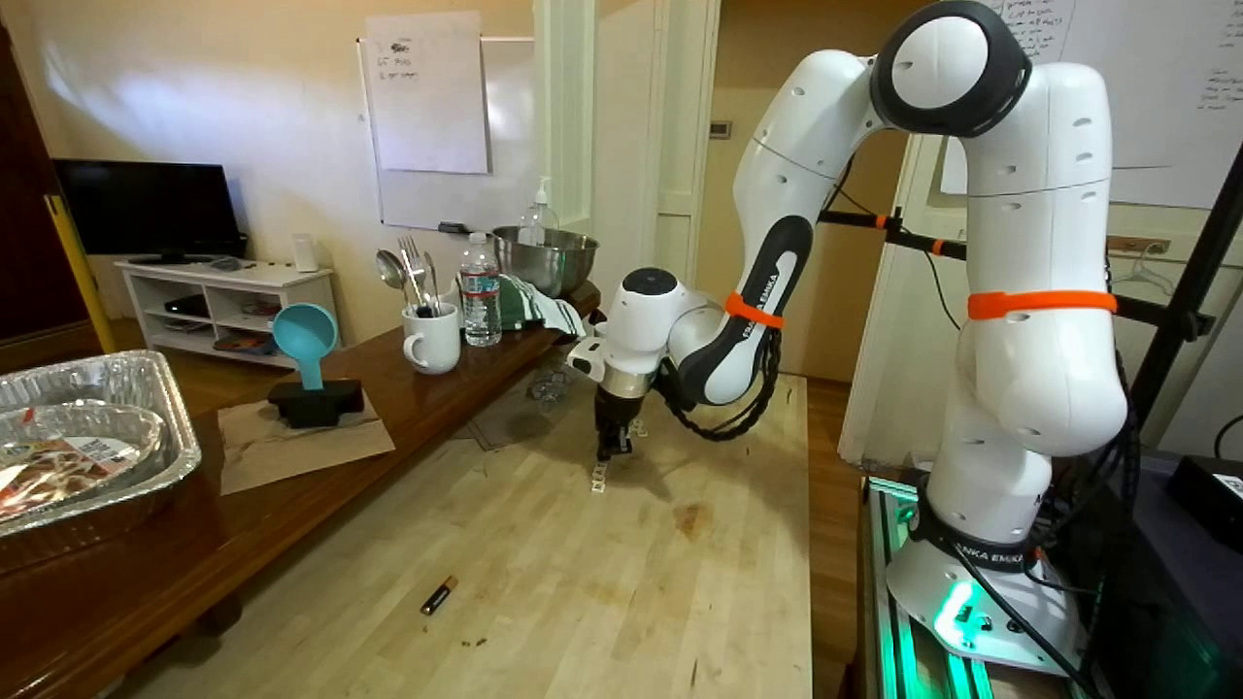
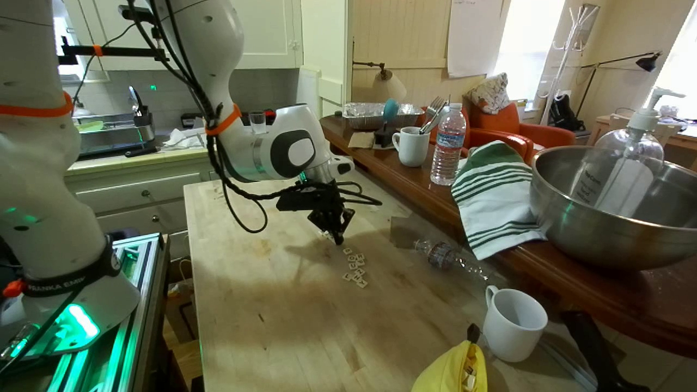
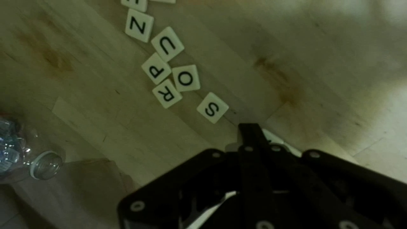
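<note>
My gripper (image 3: 249, 127) is shut, with its black fingertips together and nothing visible between them. It points down at the wooden table in both exterior views (image 1: 610, 454) (image 2: 338, 239). In the wrist view, a white letter tile S (image 3: 212, 108) lies just beyond the fingertips. Tiles O (image 3: 186, 78), R (image 3: 167, 93), P (image 3: 156, 68) and U (image 3: 167, 44) lie farther along, some touching. A tile that reads Z or N (image 3: 139, 25) is beyond them. Another tile (image 3: 272, 136) is partly hidden behind the fingers. The tile group also shows in an exterior view (image 2: 356, 267).
A clear plastic bottle (image 2: 444, 256) lies on the table near the raised brown counter (image 1: 408, 374). A battery (image 1: 439, 595) lies on the table. A white mug (image 2: 514, 324) and yellow pouch (image 2: 452, 370) stand nearby. The counter holds a steel bowl (image 2: 615, 234) and upright bottle (image 2: 449, 144).
</note>
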Available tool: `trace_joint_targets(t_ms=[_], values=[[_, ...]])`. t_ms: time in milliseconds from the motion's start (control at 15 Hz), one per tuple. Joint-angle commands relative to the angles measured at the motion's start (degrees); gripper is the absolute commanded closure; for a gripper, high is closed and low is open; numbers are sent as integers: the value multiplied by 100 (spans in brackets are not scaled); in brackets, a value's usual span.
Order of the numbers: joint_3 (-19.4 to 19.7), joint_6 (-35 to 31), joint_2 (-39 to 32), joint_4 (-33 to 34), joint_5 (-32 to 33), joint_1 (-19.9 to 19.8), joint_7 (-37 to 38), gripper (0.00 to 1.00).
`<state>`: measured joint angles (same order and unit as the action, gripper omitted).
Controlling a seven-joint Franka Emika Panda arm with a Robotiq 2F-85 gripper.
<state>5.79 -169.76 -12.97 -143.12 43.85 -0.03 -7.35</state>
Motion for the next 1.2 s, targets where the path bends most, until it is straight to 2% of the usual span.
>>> trace_joint_targets(t_ms=[0,1133], values=[[58,-124,-10,-33,-21,-86,24,100],[254,-127,-323,219,-25,-308,153,100]])
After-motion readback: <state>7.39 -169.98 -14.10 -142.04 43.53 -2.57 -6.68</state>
